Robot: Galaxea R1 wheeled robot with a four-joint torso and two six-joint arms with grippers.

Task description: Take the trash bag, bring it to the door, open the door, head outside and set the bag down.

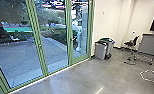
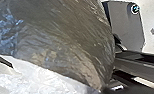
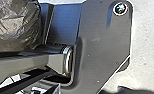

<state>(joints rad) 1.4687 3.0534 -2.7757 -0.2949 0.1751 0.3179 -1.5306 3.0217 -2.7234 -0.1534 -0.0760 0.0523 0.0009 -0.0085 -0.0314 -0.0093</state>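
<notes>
Room to pass across the floor (image 1: 75, 80), green-framed glass door (image 1: 79, 59) barring the way outside, grey bins (image 1: 100, 52) just beside it, chair (image 1: 132, 43) and looped white cable (image 1: 142, 77) farther right

Floor (image 1: 75, 77), head view: smooth grey surface, pale reflections.
Two grey bins stand close together, one (image 1: 100, 51) partly in front of the other (image 1: 109, 47); contact between them unclear. Well apart from these: a dark chair (image 1: 134, 41) and, near it, a grey-sided unit (image 1: 147, 45) on casters. A white cable-like loop (image 1: 146, 79) lies nearer the camera; exact identity unclear.
</notes>
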